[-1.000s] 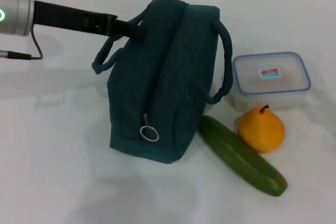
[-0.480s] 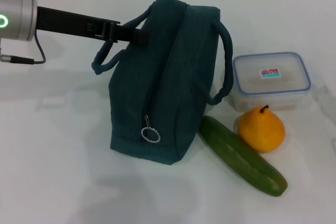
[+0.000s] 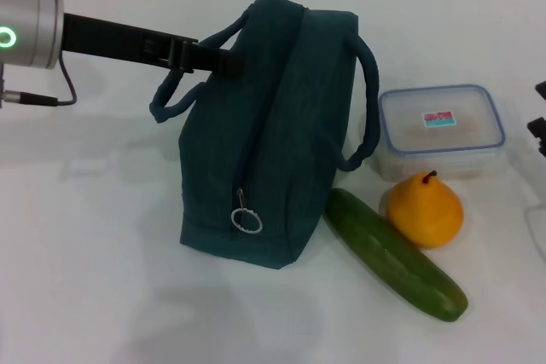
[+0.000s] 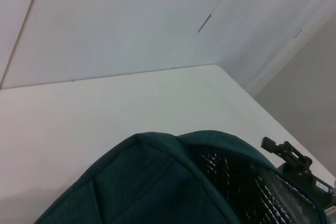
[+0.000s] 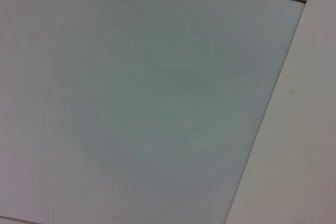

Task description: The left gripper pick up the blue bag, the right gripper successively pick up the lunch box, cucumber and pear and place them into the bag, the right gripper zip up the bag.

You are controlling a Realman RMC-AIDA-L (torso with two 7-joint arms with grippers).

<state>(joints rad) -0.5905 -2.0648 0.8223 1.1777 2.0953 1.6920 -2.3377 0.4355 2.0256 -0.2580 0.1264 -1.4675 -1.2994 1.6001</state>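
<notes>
The blue bag (image 3: 269,138) stands in the middle of the table, its zip's ring pull (image 3: 246,220) facing me. My left gripper (image 3: 217,59) reaches in from the left and is shut on the left side of the bag's rim. The left wrist view shows the bag's top (image 4: 152,182) and its dark lining (image 4: 236,177). The lunch box (image 3: 440,130) lies to the right of the bag. In front of it sit the pear (image 3: 425,210) and the cucumber (image 3: 394,253). My right gripper (image 3: 539,112) only shows at the right edge, also far off in the left wrist view (image 4: 291,156).
The white table (image 3: 94,245) has free room in front of the bag and to its left. A thin cable (image 3: 38,98) hangs from the left wrist. The right wrist view shows only pale wall panels and a strip of the table.
The right gripper has come into view at the right edge. The left arm has edged to the right with the rim, and the bag has shifted slightly.
</notes>
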